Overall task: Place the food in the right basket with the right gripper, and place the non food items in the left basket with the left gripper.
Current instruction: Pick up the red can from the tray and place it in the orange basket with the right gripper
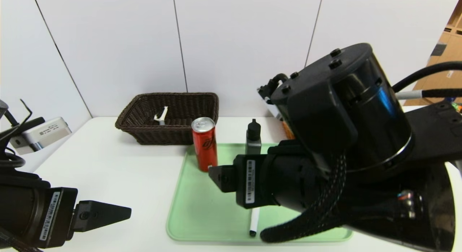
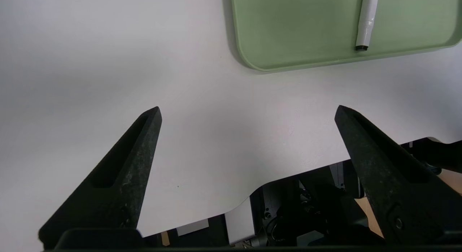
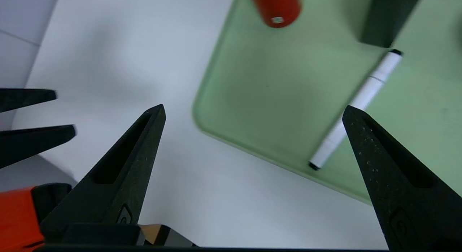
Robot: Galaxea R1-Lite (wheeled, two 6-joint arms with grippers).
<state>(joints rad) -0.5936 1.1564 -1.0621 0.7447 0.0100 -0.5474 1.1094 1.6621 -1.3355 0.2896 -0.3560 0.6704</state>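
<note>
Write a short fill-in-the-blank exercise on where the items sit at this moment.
1. The red can stands upright on the green ____.
2. The white peeler lies inside the dark brown ____.
3. The white marker lies on the tray near the black ____.
4. The left gripper is open over the bare white ____.

Missing words: tray; basket; bottle; table

The right gripper point(image 1: 216, 176) is matte black with pointed, slotted jaws and a white barcode label, on a thick glossy black arm with round screw heads and a braided black cable. The left gripper point(image 1: 108, 214) matches it, with a black housing behind.
</note>
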